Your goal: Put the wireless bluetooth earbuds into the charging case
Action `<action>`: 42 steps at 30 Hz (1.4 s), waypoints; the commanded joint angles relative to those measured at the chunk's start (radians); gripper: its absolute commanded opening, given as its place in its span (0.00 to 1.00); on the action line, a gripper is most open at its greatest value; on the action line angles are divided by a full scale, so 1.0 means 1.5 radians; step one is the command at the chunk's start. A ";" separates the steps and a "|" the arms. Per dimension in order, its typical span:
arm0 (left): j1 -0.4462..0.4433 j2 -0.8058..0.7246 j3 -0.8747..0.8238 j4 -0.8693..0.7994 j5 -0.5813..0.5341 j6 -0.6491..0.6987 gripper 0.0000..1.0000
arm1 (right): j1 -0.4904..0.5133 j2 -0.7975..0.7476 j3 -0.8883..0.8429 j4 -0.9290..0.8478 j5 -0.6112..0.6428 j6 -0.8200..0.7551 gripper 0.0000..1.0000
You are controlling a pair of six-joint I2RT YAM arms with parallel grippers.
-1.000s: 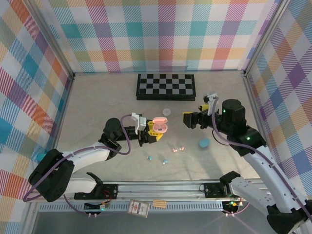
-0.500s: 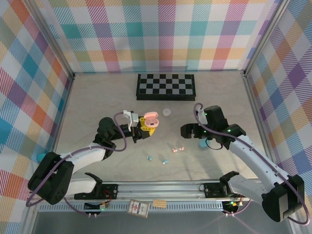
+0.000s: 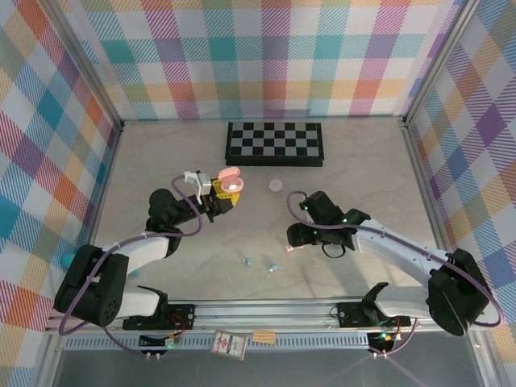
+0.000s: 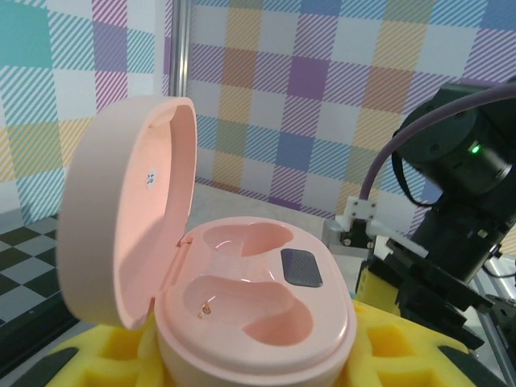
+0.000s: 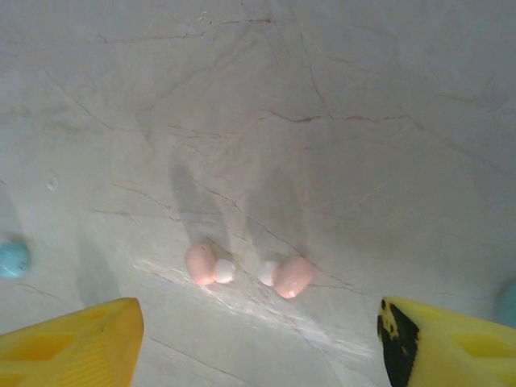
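Two pink earbuds lie on the bench, between the spread fingers of the right claw.
The buds sit side by side, close but apart, with their white tips turned toward each other, a little right of the bench's middle and toward its near edge. The right claw hangs over them with its yellow fingertips wide, one at each side, touching neither. Two teal earbuds lie left of them, nearer the near edge. The left claw clamps the pink charging case by its base, lid swung up, both wells empty. A round white case rests just in front of the folded chessboard at the far edge.
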 commanded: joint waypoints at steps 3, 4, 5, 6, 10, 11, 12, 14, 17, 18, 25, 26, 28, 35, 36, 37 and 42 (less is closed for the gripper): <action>0.010 0.004 0.004 0.069 0.020 -0.018 0.30 | -0.070 -0.035 -0.099 0.183 -0.166 0.190 0.72; 0.010 0.003 0.005 0.069 0.019 -0.018 0.30 | -0.079 -0.035 -0.108 0.195 -0.177 0.199 0.72; 0.010 0.003 0.004 0.069 0.021 -0.018 0.30 | -0.087 -0.034 -0.117 0.207 -0.188 0.209 0.72; 0.010 0.002 0.005 0.069 0.022 -0.019 0.30 | -0.095 -0.032 -0.122 0.217 -0.199 0.215 0.71; 0.010 0.001 0.004 0.067 0.024 -0.019 0.30 | -0.099 -0.029 -0.112 0.211 -0.219 0.172 0.71; 0.010 0.000 0.004 0.067 0.021 -0.017 0.30 | -0.089 -0.028 -0.094 0.186 -0.209 0.133 0.73; 0.010 0.000 0.002 0.067 0.020 -0.017 0.30 | -0.076 -0.026 -0.070 0.146 -0.182 0.089 0.73; 0.014 0.002 -0.001 0.076 0.013 -0.023 0.30 | -0.045 -0.019 -0.027 0.073 -0.119 0.006 0.72; 0.026 0.014 0.003 0.083 0.014 -0.033 0.29 | -0.016 0.007 0.021 0.001 -0.060 -0.079 0.71; 0.030 0.018 0.004 0.089 0.014 -0.037 0.29 | -0.003 0.017 0.034 -0.016 -0.044 -0.095 0.70; 0.055 0.016 0.012 0.092 0.007 -0.049 0.29 | 0.127 0.131 0.114 -0.096 0.136 -0.130 0.66; 0.057 0.013 0.014 0.084 0.003 -0.048 0.29 | 0.145 0.154 0.125 -0.107 0.169 -0.132 0.66; 0.060 0.004 0.014 0.071 -0.004 -0.043 0.29 | 0.173 0.192 0.141 -0.122 0.223 -0.132 0.65; 0.060 -0.031 0.014 0.004 -0.019 -0.006 0.29 | 0.238 0.305 0.202 -0.162 0.317 -0.143 0.64; 0.060 -0.032 0.014 0.003 -0.020 -0.005 0.29 | 0.242 0.323 0.210 -0.169 0.325 -0.143 0.64; 0.060 -0.032 0.014 0.002 -0.019 -0.005 0.29 | 0.247 0.335 0.216 -0.175 0.333 -0.143 0.64; 0.062 -0.034 0.014 -0.002 -0.021 -0.005 0.29 | 0.258 0.378 0.237 -0.179 0.358 -0.151 0.60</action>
